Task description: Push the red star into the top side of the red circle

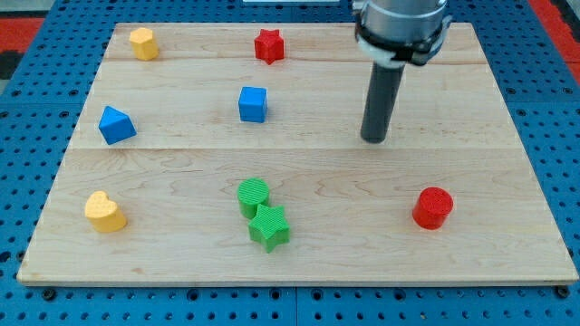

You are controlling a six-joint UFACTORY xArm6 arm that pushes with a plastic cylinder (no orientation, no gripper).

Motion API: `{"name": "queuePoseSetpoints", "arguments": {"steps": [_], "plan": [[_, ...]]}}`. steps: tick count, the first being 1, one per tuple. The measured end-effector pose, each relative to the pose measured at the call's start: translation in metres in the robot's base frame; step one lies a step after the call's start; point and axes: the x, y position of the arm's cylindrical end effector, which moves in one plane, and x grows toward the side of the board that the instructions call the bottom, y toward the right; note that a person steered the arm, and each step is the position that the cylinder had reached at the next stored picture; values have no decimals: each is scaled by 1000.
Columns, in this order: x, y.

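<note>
Camera view, single frame, read from the view's left to right. Wooden tabletop (181,258) sits on a blue pegboard (36,136). Far left, bottom: yellow heart (105,212). Above it, mid-height: blue triangle-like block (116,125). Top left: yellow hexagon-like block (143,43). Left of centre, mid-height: blue cube (253,104). Below it, near the bottom: green circle (254,196) with green star (269,226) touching it at its lower right. Red star (268,45) lies near the top edge, just right of the blue cube's column and well apart from every other block. Right of centre: the dark rod comes down from the arm's grey body at the top edge; my tip (374,139) rests at mid-height on bare wood, touching no block. The arm has no end effector that opens or closes, so no grasp state applies; the rod holds nothing. Tip lies to the lower right of the red star, well apart from it, and up and to the left of the red circle (432,207), which stands at lower right, also apart. Red star and red circle are far from each other, on a diagonal across the board.
</note>
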Motion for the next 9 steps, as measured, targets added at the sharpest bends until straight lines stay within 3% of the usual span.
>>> {"name": "queuePoseSetpoints", "arguments": {"steps": [3,5,7,8,9], "plan": [[-197,-20],[-206,-215],[-152,-88],[-127,-53],[-144,-42]]}}
